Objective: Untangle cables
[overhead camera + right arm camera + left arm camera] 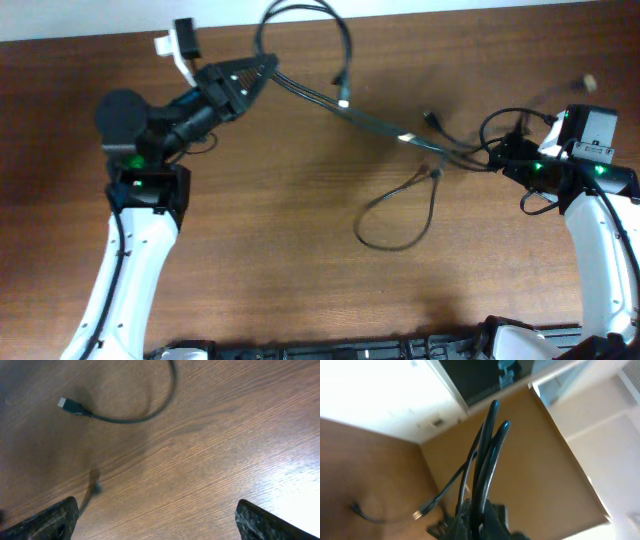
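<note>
Black cables are pinched in the closed left gripper. The right gripper is spread wide and empty. One strand, seemingly crossed over others, should be grasped alone and drawn away gently.

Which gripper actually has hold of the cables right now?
The left gripper, at the top left: it is shut on the cables, which run out from its tips. The right gripper stands wide open, holding nothing.
</note>
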You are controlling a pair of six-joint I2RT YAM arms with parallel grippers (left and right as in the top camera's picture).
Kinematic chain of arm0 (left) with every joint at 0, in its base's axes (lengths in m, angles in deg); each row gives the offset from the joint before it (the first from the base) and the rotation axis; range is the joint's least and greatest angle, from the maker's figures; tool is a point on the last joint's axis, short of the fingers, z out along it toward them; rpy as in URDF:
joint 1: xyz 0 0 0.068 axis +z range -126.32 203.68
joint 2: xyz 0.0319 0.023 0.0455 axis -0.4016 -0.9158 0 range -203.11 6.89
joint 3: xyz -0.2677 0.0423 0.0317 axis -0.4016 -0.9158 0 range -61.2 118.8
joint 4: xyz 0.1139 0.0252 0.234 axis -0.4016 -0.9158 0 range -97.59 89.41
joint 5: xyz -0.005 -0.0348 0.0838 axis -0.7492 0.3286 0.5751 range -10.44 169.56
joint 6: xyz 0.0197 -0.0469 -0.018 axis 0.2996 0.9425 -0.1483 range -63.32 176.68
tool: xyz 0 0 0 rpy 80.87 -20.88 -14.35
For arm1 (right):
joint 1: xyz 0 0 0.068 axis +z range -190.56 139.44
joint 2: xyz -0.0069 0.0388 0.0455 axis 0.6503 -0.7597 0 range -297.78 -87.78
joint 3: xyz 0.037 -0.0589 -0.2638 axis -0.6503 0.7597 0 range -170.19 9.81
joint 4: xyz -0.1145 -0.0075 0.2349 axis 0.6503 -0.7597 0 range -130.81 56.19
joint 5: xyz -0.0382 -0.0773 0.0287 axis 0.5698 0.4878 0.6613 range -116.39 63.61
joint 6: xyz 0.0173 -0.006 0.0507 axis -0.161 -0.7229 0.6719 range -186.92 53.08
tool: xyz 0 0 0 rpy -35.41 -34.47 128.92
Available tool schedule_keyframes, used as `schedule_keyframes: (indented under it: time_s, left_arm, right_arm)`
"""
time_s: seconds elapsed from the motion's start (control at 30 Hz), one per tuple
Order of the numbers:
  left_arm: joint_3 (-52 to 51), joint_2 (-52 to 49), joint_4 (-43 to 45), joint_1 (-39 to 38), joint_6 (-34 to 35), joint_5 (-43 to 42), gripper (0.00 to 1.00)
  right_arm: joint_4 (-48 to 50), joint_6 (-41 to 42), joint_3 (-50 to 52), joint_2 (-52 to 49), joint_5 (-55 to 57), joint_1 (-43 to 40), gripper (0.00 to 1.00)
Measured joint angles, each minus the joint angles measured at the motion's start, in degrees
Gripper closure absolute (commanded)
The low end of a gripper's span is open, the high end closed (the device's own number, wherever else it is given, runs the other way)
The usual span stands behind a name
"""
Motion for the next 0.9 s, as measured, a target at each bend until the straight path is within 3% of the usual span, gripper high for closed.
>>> schedule_keyframes:
  time_s: [0.13, 0.3, 0.47, 0.57, 0.7, 0.8, 0.9]
  left_arm:
    - [0.33, 0.44, -11.98, 3.78, -6.36, 6.25, 1.0]
    - [0.33, 0.44, -15.39, 4.15, -10.88, 10.19, 1.0]
    - [0.37, 0.44, -18.12, 4.26, -13.84, 13.11, 1.0]
    - [0.46, 0.44, -23.65, 4.24, -16.79, 18.38, 1.0]
    - [0.52, 0.5, -32.11, 4.26, -21.73, 21.75, 1.0]
    - [0.52, 0.52, -39.89, 2.86, -28.26, 21.22, 1.0]
    - [0.52, 0.52, -40.3, -2.21, -37.0, 16.9, 1.0]
  right_arm:
    - [-0.02, -6.54, 0.0, -0.37, -6.36, -0.33, 0.01]
    - [-0.2, -17.81, 0.0, -0.57, -23.12, -0.63, 0.01]
    - [1.6, -19.52, 0.0, -0.59, -39.8, -0.74, 0.01]
    - [5.49, -14.58, 0.04, -0.63, -48.17, -0.74, 0.01]
    - [8.76, -4.5, 0.04, -0.63, -49.96, -0.74, 0.02]
    - [6.34, 2.89, 0.07, -0.68, -40.48, -0.74, 0.01]
    - [3.32, 5.73, 0.04, -0.74, -26.88, -0.74, 0.01]
